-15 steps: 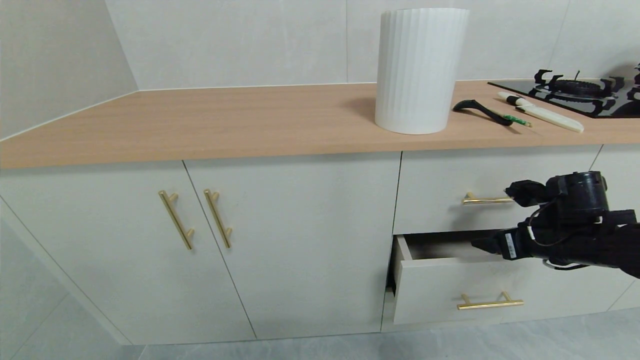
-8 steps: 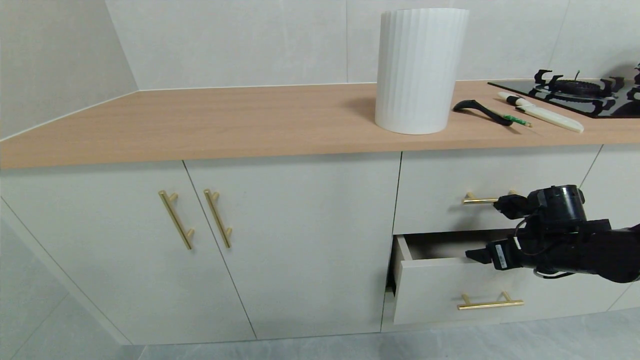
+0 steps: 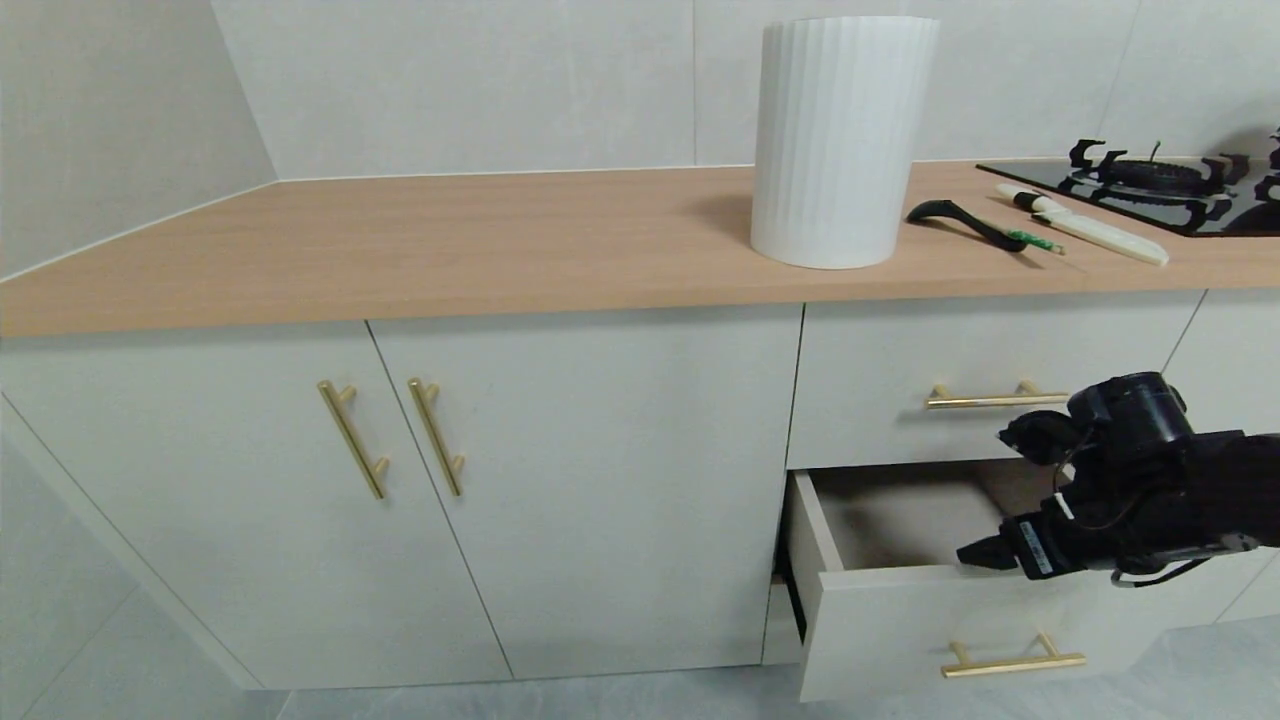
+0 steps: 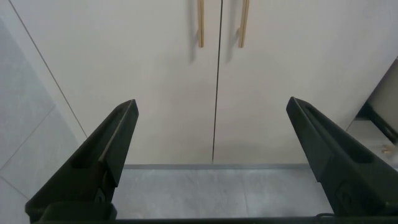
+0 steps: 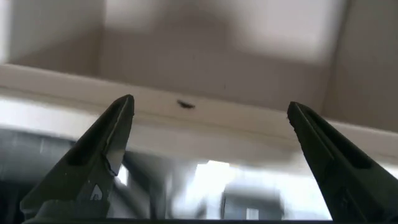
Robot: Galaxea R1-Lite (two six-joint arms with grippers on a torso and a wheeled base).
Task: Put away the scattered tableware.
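Note:
On the wooden counter lie a black ladle (image 3: 952,216), a thin green-tipped utensil (image 3: 1032,239) and a white knife (image 3: 1088,231). Below them the lower drawer (image 3: 900,610) stands pulled out, its inside bare as far as I can see. My right gripper (image 3: 985,553) sits at the top edge of the drawer front (image 5: 205,121); in the right wrist view the right gripper (image 5: 208,155) is open, its fingers spread wide over that edge. My left gripper (image 4: 211,162) is open, low in front of the cabinet doors (image 4: 217,74), holding nothing.
A tall white ribbed cylinder (image 3: 840,140) stands on the counter left of the utensils. A black gas hob (image 3: 1150,185) is at the far right. The upper drawer (image 3: 990,370) is closed. Two cabinet doors with gold handles (image 3: 390,440) are on the left.
The lower drawer has slid out farther towards me. My right gripper moved down and back with its front edge.

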